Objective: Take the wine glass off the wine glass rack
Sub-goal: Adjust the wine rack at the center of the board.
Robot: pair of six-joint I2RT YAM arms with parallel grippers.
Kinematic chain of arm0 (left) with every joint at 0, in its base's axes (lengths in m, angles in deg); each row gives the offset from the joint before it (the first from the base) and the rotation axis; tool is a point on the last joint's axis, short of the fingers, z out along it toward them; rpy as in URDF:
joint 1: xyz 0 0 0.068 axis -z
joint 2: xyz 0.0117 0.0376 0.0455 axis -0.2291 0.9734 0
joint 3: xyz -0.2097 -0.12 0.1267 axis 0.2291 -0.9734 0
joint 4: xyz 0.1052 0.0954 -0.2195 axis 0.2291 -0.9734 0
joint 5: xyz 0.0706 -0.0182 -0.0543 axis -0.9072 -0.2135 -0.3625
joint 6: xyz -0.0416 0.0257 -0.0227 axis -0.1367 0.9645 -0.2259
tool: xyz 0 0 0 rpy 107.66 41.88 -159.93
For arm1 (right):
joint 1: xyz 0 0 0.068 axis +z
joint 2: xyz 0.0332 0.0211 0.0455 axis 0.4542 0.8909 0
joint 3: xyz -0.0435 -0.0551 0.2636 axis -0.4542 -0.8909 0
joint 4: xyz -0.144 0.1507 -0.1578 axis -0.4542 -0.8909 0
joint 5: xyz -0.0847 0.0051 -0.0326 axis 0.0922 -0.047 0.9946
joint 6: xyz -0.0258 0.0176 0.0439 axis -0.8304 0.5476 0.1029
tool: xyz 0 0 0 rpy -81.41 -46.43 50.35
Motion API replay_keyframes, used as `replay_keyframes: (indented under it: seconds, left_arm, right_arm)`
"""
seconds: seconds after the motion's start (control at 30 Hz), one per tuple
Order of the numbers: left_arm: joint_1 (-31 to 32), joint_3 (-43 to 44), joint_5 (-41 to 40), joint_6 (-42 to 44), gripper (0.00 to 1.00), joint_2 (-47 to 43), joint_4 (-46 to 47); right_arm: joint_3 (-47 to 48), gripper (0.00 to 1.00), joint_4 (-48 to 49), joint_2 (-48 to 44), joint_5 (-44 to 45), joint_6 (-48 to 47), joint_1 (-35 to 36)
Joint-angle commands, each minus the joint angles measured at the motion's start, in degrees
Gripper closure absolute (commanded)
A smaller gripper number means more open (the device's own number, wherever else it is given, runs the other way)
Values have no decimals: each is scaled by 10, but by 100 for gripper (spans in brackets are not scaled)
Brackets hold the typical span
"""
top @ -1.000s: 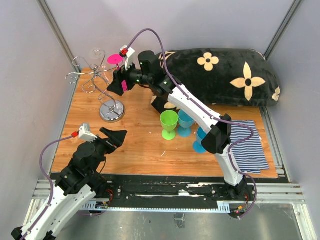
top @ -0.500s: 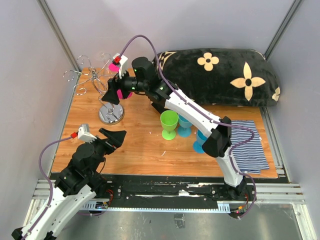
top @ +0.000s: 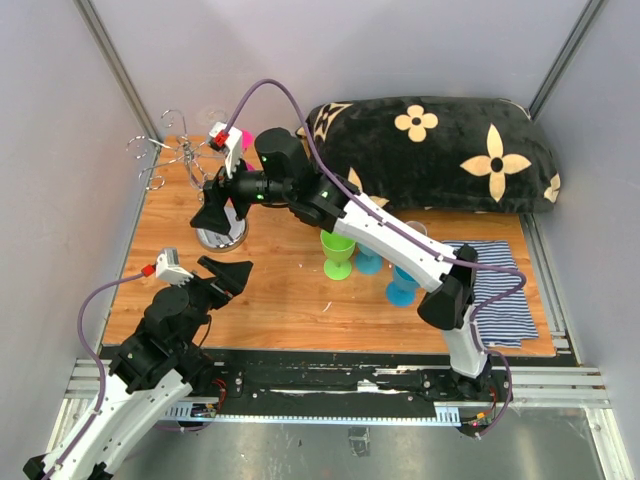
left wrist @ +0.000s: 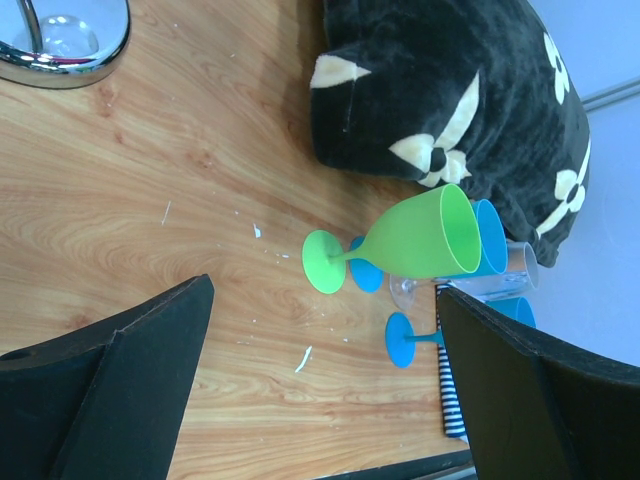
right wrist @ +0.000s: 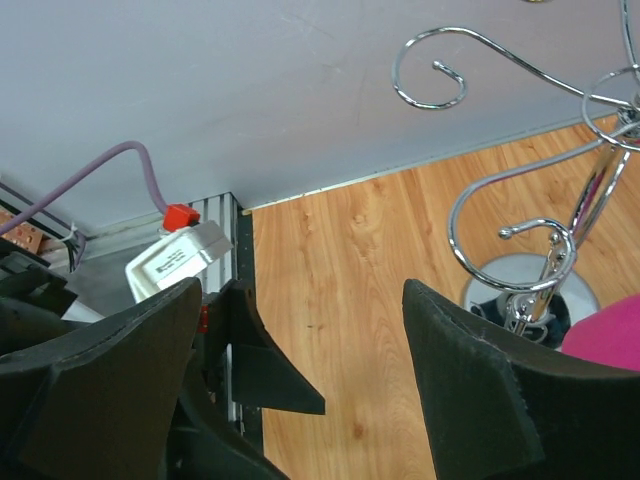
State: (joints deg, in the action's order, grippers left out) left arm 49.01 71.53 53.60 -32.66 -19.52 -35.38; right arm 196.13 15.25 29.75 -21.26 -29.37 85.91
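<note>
The wooden counter (top: 280, 300) carries a big black pillow (top: 440, 150) with cream flowers along its far right side, and a striped cloth (top: 500, 290) lies at its right edge.

The right arm reaches across to the far left corner, where the wine glass rack (right wrist: 485, 280) stands. The right tool (top: 212, 212) hangs over the rack's round base, tipped almost level. Its jaws are spread wide with nothing between them. From the right wrist, the rack's stem and curled hooks sit outside one finger (right wrist: 480, 390), not in the gap.

The pink wine glass (right wrist: 610, 335) shows only in part. One edge lies just past that same finger, close to the stem. From above, a pink patch sits behind the wrist. I cannot tell if it hangs on a hook.

The left tool (top: 228, 272) rests near the front left, jaws wide apart and gripping nothing.

Mid-counter, a green goblet (top: 338, 245) stands upright. A blue goblet (top: 372, 258) is just behind it, a second blue goblet (top: 400, 290) is nearer the cloth, and a clear glass (left wrist: 515, 265) is among them.
</note>
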Motion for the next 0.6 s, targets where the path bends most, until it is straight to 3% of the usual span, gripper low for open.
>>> replay_keyframes:
  seconds: [0.0, 0.27, 0.43, 0.57]
  left_arm:
    - [1, 10, -10, 3, 0, -5, 1]
    - [1, 15, -8, 13, 0, -11, 0]
    - [1, 16, -1, 22, 0, -10, 10]
    - [1, 23, 11, 29, 0, -10, 13]
  right_arm:
    - [-6, 18, 8, -26, 17, -17, 10]
    - [-9, 7, -6, -97, 177, -119, -11]
    - [6, 5, 1, -84, 188, -52, -64]
    - [34, 11, 2, -49, 164, 64, -113]
